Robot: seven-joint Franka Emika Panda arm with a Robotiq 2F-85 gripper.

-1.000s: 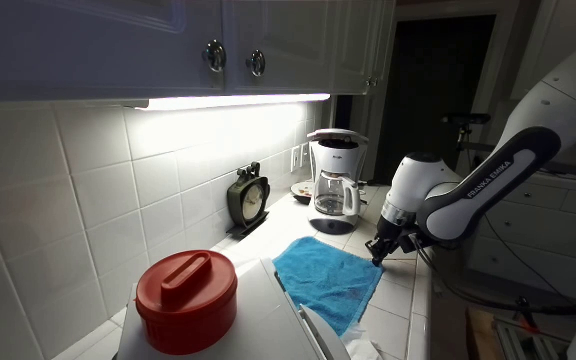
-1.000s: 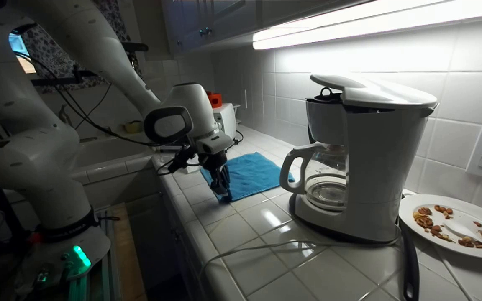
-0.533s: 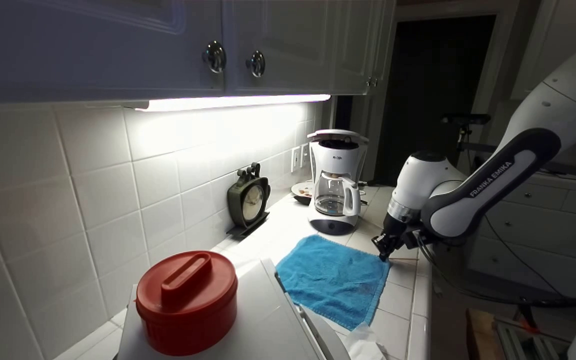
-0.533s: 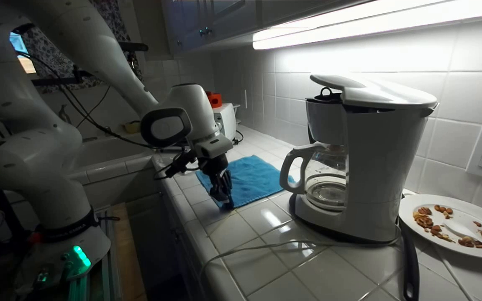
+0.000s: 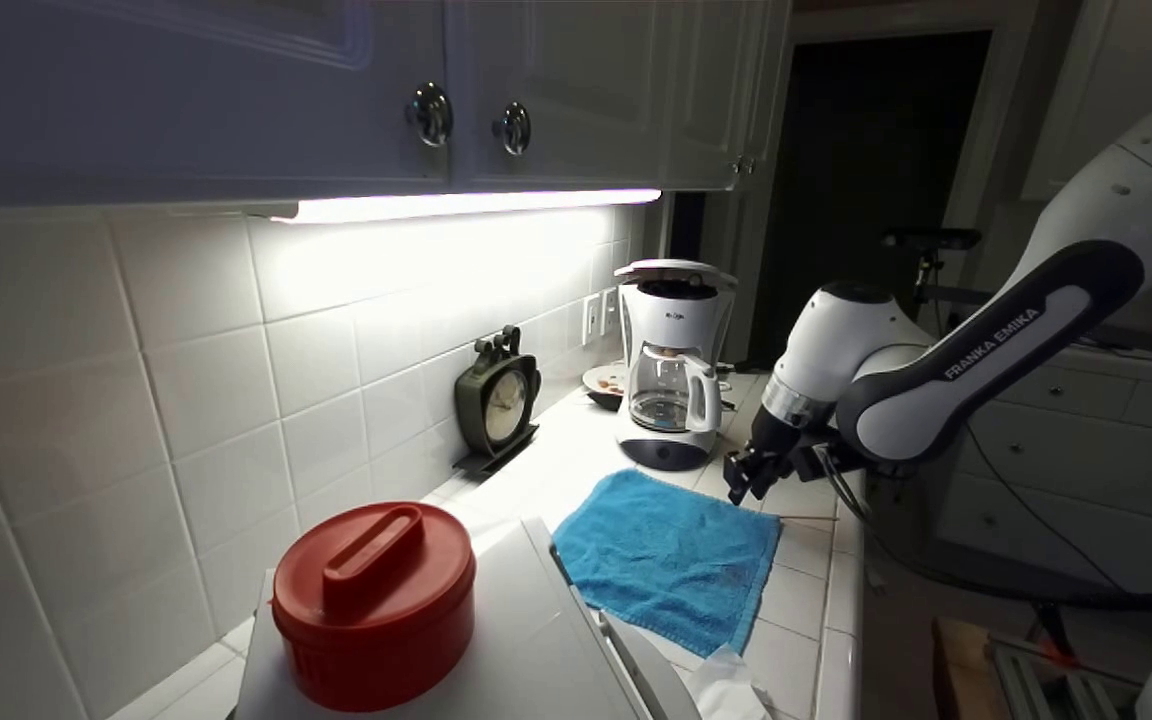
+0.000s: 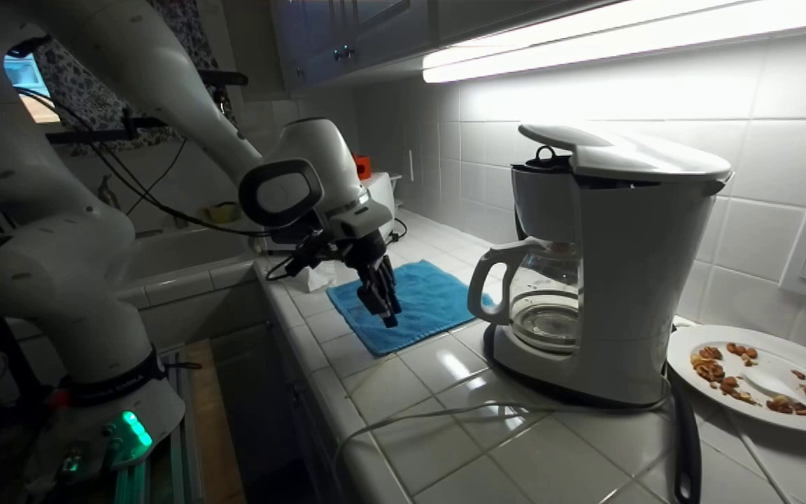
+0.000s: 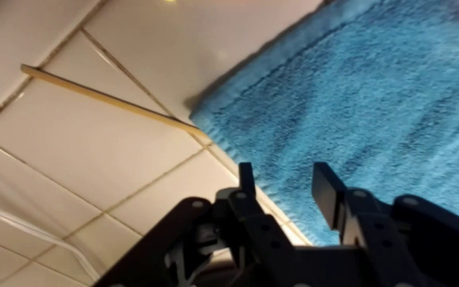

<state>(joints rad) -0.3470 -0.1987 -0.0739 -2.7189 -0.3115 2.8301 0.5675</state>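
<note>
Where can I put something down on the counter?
Bare tile lies between the blue cloth, the coffee maker and the pale cord; another patch lies between that cord and the black handle. It's crowded around the white plate beside the coffee maker; the gripper hangs over the cloth's edge.

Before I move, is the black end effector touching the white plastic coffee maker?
Apart: in an exterior view, the blue cloth towel shows in the gap between the end effector and the coffee maker.

one cloth (image 5: pixel 671 555), one coffee maker (image 6: pixel 634 280), one plate (image 6: pixel 781 350) in both exterior views; left half, in an exterior view: one clock (image 5: pixel 501 408), one tub (image 5: pixel 373 605); one stick (image 7: pixel 114 100), upper left, wrist view.
</note>
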